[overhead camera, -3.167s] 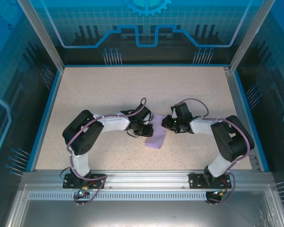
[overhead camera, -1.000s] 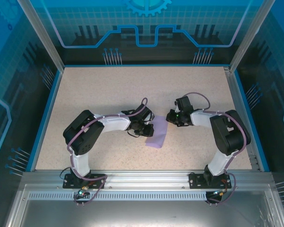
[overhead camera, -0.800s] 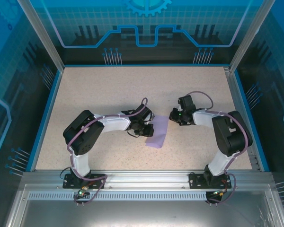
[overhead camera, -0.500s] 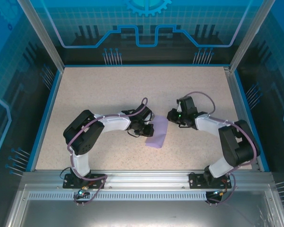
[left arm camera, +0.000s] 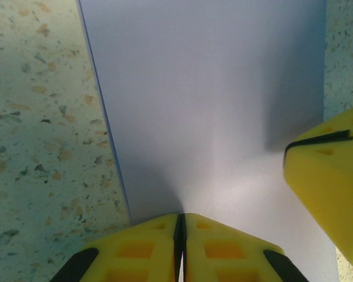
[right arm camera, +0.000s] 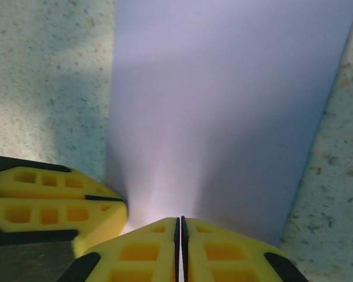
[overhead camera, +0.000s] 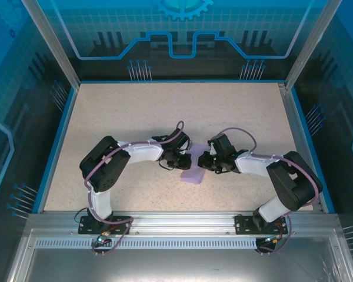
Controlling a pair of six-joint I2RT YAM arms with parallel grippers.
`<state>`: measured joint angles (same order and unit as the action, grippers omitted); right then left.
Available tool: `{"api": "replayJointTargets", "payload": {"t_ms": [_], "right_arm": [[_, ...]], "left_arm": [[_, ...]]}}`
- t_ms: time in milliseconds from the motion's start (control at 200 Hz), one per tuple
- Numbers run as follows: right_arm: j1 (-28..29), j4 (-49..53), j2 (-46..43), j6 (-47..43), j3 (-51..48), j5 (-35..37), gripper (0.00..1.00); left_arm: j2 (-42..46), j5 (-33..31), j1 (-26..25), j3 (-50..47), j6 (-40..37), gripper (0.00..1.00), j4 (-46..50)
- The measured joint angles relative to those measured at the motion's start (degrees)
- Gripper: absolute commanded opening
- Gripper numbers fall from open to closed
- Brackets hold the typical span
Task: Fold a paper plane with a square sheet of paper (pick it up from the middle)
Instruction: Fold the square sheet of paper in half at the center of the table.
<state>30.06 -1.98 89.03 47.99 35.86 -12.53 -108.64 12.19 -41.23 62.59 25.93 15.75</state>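
Observation:
The lavender sheet of paper (overhead camera: 194, 175) lies on the speckled table as a narrow strip, apparently folded in half. My left gripper (overhead camera: 186, 160) is shut, its yellow tips (left arm camera: 180, 218) down on the paper (left arm camera: 212, 88) near its left edge. From the other side my right gripper (overhead camera: 205, 161) is shut too, its tips (right arm camera: 180, 222) on the paper (right arm camera: 223, 88). The two grippers stand close together, and each wrist view shows the other one's yellow finger (left arm camera: 329, 176) (right arm camera: 53, 205). Neither pair of jaws visibly holds paper between them. Most of the strip is visible between and below the grippers in the top view.
The speckled table (overhead camera: 135, 111) stretches open behind and to both sides, bounded by a blue rim (overhead camera: 57, 141) and clear enclosure walls. Both arms' elbows (overhead camera: 103, 164) (overhead camera: 291, 182) sit low near the front rail.
My right gripper has come from just right of the paper, left and nearer, onto the strip beside the left gripper. The left gripper and the paper have stayed put.

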Motion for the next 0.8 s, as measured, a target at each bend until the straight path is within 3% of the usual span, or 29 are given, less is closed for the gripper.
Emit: {"api": "replayJointTargets", "payload": {"t_ms": [410,800], "right_arm": [[0.0,3.06,0.52,-2.4,0.09,0.07,0.11],[-1.51,9.05,-6.32,-4.11,-3.61,1.57,0.11]], "left_arm": [[-0.02,0.0,0.0,0.0,-0.15,0.12,0.02],[-0.07,0.02,0.0,0.0,-0.61,0.12,0.0]]}}
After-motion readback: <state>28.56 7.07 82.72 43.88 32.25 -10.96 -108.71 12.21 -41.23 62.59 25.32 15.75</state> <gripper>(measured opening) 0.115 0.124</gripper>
